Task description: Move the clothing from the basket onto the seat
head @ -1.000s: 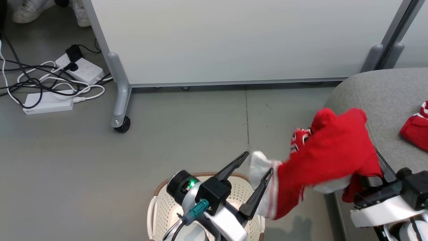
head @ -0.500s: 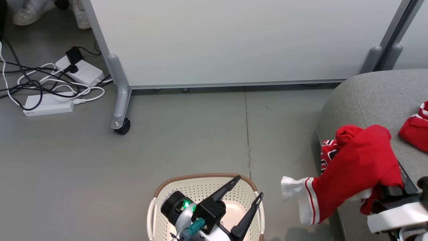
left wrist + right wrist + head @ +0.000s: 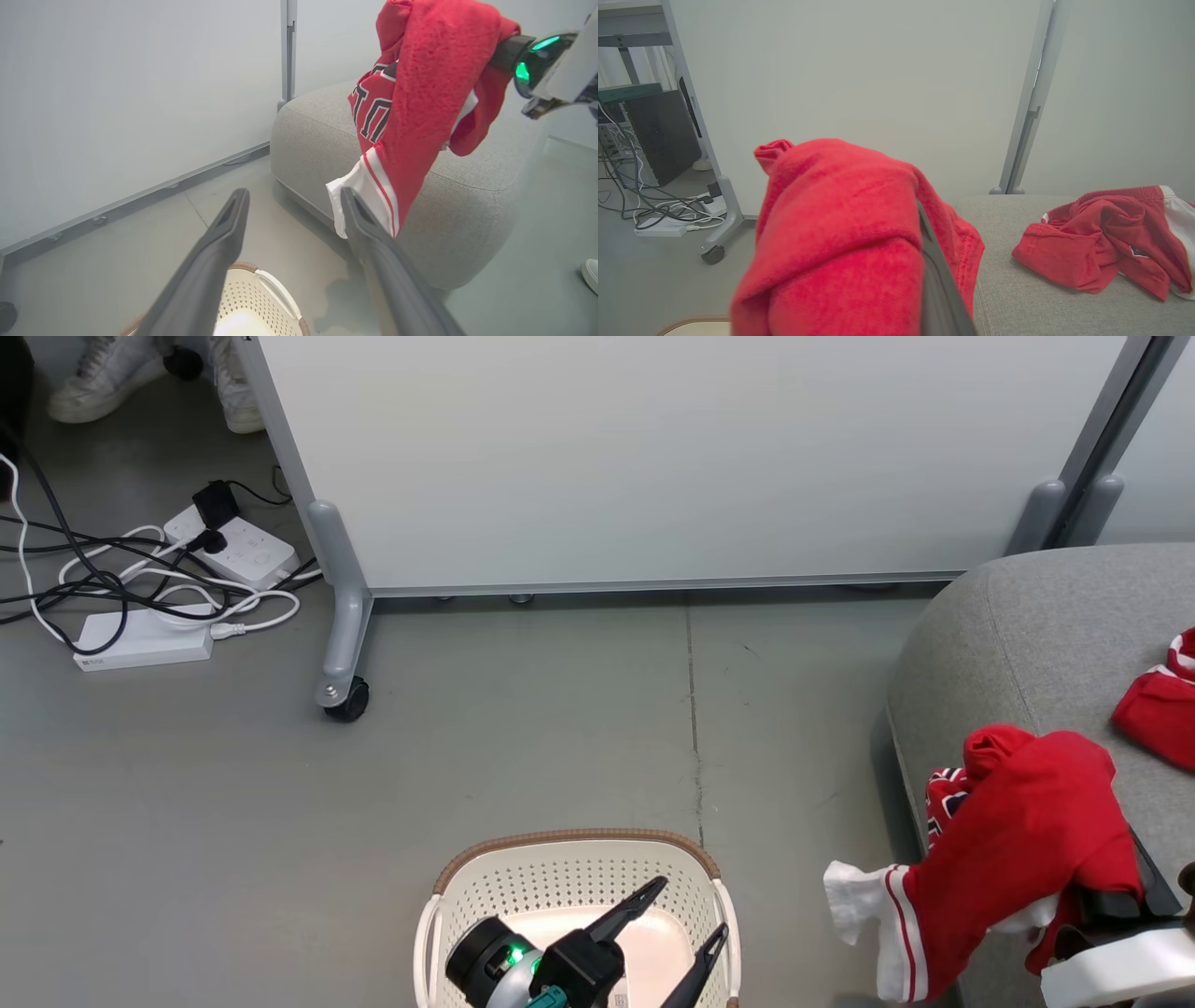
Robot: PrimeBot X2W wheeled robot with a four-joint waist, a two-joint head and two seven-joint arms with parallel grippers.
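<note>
**Garment at the seat's edge — release not yet advised**

Right gripper (image 3: 1111, 903): fingers closed narrow on a bunched red garment (image 3: 1018, 831), cloth draped over them and hiding the tips. The garment hangs at the near corner of the seat (image 3: 1027, 616); its white-trimmed hem (image 3: 854, 905) trails off the cushion, over the floor (image 3: 560, 737).

A second red garment (image 3: 1101, 242) lies on the seat, well apart from the held one. Left gripper (image 3: 691, 905): fingers spread wide, holding nothing, above the basket (image 3: 579, 837); the part of the basket's bottom in view looks bare.

Judgement: step in hand is the carry to the seat. Travel further inward over the cushion before lowering, so the hem clears the rounded edge; let go only once the bulk rests on the fabric — a release here risks the hanging end pulling the piece to the floor.
</note>
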